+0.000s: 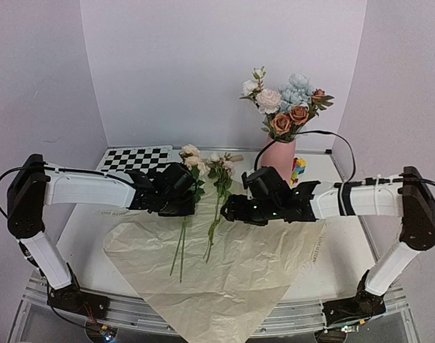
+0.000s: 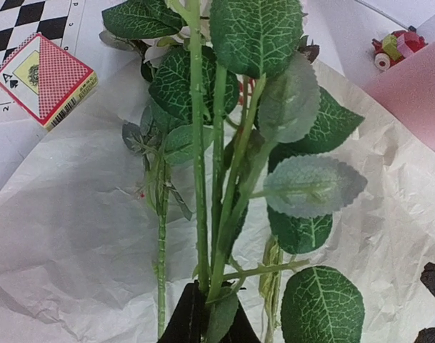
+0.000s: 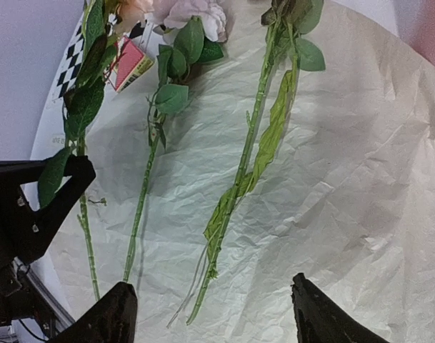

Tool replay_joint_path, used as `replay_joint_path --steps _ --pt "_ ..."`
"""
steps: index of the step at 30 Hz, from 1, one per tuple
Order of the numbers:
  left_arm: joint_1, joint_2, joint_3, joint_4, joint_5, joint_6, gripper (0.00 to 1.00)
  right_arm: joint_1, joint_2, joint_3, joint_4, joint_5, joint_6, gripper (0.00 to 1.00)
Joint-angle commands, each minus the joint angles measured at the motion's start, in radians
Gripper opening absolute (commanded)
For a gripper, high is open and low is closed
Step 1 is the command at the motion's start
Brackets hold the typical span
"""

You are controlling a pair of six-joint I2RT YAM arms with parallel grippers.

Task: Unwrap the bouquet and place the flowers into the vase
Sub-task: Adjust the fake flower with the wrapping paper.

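One light, springy flower stem sits pinched in the left gripper (image 2: 206, 318); right gripper (image 3: 211, 289) spread, likeliest hold mid-stalk.

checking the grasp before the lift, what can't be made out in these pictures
Vase: base hidden behind the right arm, top view.
Toy blocks: mostly behind the vase, too small to count.
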State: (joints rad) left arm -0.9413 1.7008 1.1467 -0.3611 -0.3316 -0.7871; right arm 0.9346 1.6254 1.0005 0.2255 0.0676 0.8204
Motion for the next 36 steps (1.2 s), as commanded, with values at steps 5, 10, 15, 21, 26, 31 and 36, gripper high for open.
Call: replay_joint_path --steps 5,10,15,21,26,31,36 --pt "0.036 0.01 -0.041 0.047 0.05 -0.011 0.52 0.016 0.177 0.18 -0.087 0.182 0.065 0.59" --pt "0.036 -0.045 -0.062 0.046 0.046 0.018 0.54 0.016 0.277 0.269 -0.095 0.205 0.037 0.56" --pt "0.036 -0.108 -0.101 0.047 0.048 0.027 0.53 0.016 0.369 0.351 -0.138 0.236 0.048 0.66" --pt "0.036 -0.158 -0.149 0.045 0.085 0.022 0.51 0.015 0.447 0.406 -0.175 0.3 0.071 0.62" --pt "0.036 -0.212 -0.18 0.045 0.074 0.017 0.51 0.016 0.511 0.476 -0.196 0.321 0.049 0.58" --pt "0.038 -0.237 -0.193 0.044 0.07 0.023 0.51 0.013 0.59 0.563 -0.223 0.341 0.042 0.62" --pt "0.038 -0.242 -0.201 0.041 0.077 0.026 0.51 0.006 0.643 0.604 -0.27 0.369 0.068 0.56"
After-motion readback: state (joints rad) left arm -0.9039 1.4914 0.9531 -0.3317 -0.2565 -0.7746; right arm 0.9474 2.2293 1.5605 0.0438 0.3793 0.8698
